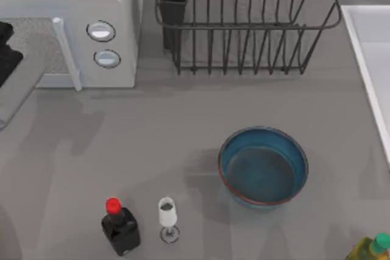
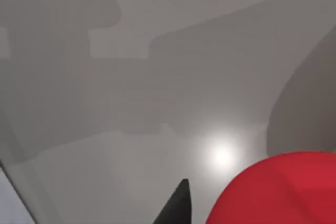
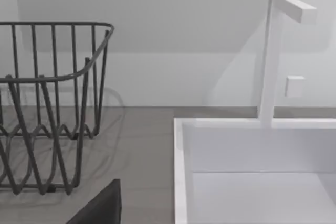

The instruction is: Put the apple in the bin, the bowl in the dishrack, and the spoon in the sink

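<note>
Apple right beside left tool's fingertip.

Bowl: blue outside, teal inside, reddish-brown rim. Apple: plain bright red. Dishrack: dark wire, black cup. Sink: white. Microwave: white. Bottle: black, red cap. Table: grey.

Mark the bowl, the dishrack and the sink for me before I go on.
bowl (image 1: 263, 172): top view, on its teal inside floor.
dishrack (image 1: 244, 26): top view, on the front top rail.
sink (image 3: 252, 145): right wrist view, on the inner back wall of the basin.
</note>
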Robot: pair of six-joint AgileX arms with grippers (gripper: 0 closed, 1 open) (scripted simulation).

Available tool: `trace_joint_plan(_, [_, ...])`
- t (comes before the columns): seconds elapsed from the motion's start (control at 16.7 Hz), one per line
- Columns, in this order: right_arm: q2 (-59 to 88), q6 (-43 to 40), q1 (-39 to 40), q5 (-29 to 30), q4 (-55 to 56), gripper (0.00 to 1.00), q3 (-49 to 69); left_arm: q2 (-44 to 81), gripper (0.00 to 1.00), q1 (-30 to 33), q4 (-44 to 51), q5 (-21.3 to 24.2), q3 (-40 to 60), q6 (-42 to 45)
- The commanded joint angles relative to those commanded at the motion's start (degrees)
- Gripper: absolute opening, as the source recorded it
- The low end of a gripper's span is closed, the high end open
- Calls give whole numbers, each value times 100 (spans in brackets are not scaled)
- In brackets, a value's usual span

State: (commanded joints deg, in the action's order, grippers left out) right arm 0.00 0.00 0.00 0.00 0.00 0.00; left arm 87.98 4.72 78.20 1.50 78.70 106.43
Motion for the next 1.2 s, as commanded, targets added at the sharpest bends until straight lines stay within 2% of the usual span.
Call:
trace_joint_plan(0.3, [0,0,0,0,0,100,0,-607,0,-878,297,-203,-501,3490])
trace_joint_plan(0.66, [0,0,0,0,0,100,0,-1125,0,-1776,248,-571,-1077,6765])
trace_joint_plan(0.96, [0,0,0,0,0,100,0,-1375,0,-2289,-13,-829,-1384,8689])
trace_joint_plan(1.2, [0,0,0,0,0,100,0,-1461,0,-2486,-180,-933,-1497,9372])
